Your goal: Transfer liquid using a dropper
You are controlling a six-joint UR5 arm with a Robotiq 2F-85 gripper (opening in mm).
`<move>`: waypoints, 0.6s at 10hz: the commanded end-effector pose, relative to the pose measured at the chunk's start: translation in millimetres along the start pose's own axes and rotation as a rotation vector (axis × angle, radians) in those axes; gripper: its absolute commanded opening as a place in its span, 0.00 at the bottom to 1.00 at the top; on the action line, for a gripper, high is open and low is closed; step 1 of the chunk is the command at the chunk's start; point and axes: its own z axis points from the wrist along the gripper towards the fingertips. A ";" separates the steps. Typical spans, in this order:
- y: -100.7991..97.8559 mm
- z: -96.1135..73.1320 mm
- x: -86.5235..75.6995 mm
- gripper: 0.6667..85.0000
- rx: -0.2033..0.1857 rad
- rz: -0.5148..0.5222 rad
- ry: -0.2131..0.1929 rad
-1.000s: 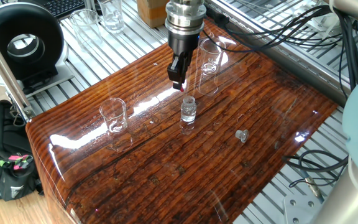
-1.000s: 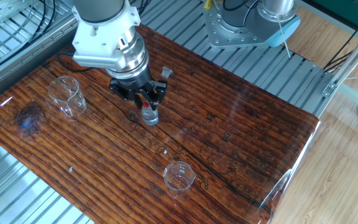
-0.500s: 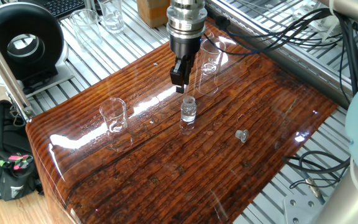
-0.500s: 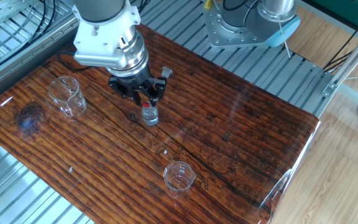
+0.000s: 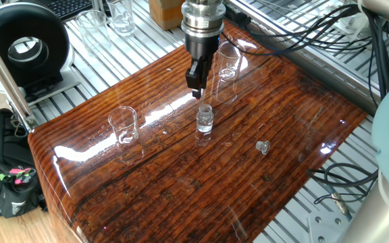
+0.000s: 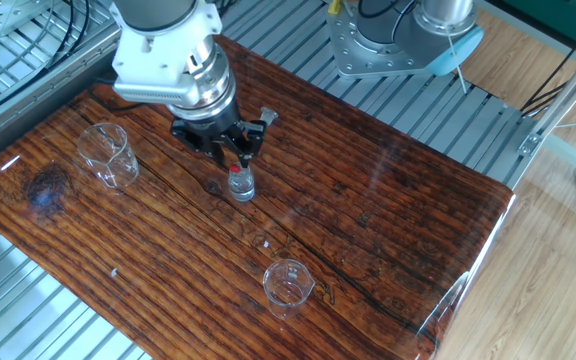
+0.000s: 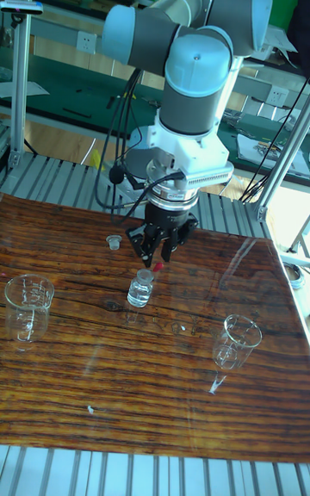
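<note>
My gripper point(image 5: 195, 93) point(image 6: 231, 155) point(image 7: 158, 259) hangs just above a small clear vial point(image 5: 204, 119) point(image 6: 241, 186) point(image 7: 141, 288) near the middle of the wooden table. The fingers are about half open around the dropper point(image 7: 158, 268), whose red bulb shows at the fingertips. Its thin tube points down toward the vial's mouth and is hard to make out. The liquid in the vial is clear and barely visible. The vial's small cap point(image 5: 263, 146) point(image 6: 268, 117) point(image 7: 112, 242) lies loose on the table.
A short beaker point(image 5: 123, 125) point(image 6: 288, 283) point(image 7: 237, 341) stands on one side of the vial and a taller beaker point(image 5: 226, 71) point(image 6: 108, 155) point(image 7: 26, 306) on the other. More glassware point(image 5: 107, 20) sits off the table's far edge, and cables point(image 5: 302, 30) run along another side.
The gripper has risen slightly above the vial. Vial, beakers and cap have not moved.
</note>
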 end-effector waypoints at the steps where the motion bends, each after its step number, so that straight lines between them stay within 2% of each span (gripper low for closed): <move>1: -0.7 -11.3 7.0 0.46 -0.007 -0.004 0.017; 3: -1.8 -23.9 -0.3 0.46 0.009 -0.018 0.010; 5: -4.7 -33.8 -14.3 0.45 0.048 -0.032 -0.007; 6: -4.4 -40.2 -26.6 0.45 0.074 -0.044 -0.025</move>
